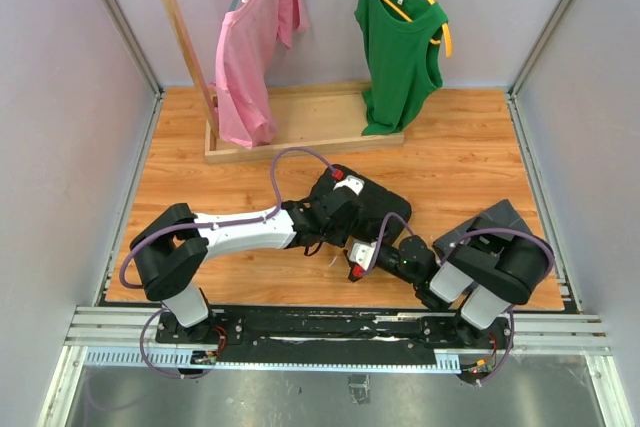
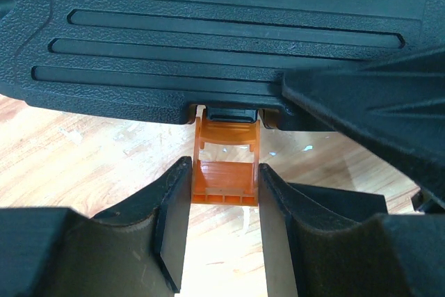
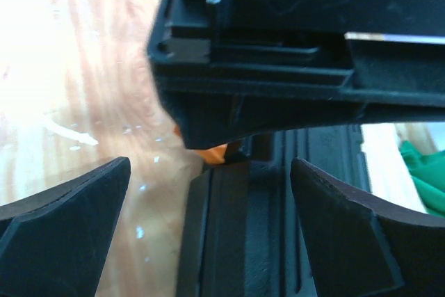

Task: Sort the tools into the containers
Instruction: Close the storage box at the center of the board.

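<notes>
Fingers [image 2: 174, 220] of the left gripper [image 2: 224, 189] are clamped on the small orange latch [image 2: 226, 145], one pad flat against each side of it. That latch hangs from the front edge of the black tool case [image 2: 208, 39], whose ribbed face is turned to the wrist camera. The case is shut and lies on the wooden table [image 2: 83, 158], about mid-table in the overhead view.

The right gripper [image 3: 208, 196] stands with its jaws wide apart, holding nothing, just beside the case near the latch edge. Its own view is blurred; the orange speck between dark shapes there is probably the same latch.

A dark grey tray [image 1: 502, 219] lies right of the case, partly under the right arm. A wooden clothes rack [image 1: 300, 142] stands at the far edge.
</notes>
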Controlling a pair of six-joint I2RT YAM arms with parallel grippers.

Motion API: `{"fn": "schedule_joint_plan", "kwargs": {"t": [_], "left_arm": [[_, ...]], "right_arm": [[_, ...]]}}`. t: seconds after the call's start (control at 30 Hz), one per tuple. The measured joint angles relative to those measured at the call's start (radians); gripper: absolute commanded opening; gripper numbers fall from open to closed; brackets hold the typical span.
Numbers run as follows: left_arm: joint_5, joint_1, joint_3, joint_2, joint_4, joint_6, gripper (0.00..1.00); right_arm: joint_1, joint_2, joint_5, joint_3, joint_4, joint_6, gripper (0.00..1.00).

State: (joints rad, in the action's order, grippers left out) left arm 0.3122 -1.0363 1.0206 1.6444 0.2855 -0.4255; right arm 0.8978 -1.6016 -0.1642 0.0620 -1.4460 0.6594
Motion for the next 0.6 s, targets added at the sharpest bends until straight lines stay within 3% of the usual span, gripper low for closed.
{"fn": "schedule_joint_plan", "kwargs": {"t": [0.37,0.6], "left_arm": [[-0.010,0.001,0.000,0.000,-0.001,-0.001,0.28],[-0.012,0.001,0.000,0.000,-0.002,-0.001,0.42]], "right_arm": [[0.009,-0.092,0.105,0.091,-0.058,0.113,0.99],[0.009,-0.114,0.114,0.113,-0.061,0.131,0.99]]}}
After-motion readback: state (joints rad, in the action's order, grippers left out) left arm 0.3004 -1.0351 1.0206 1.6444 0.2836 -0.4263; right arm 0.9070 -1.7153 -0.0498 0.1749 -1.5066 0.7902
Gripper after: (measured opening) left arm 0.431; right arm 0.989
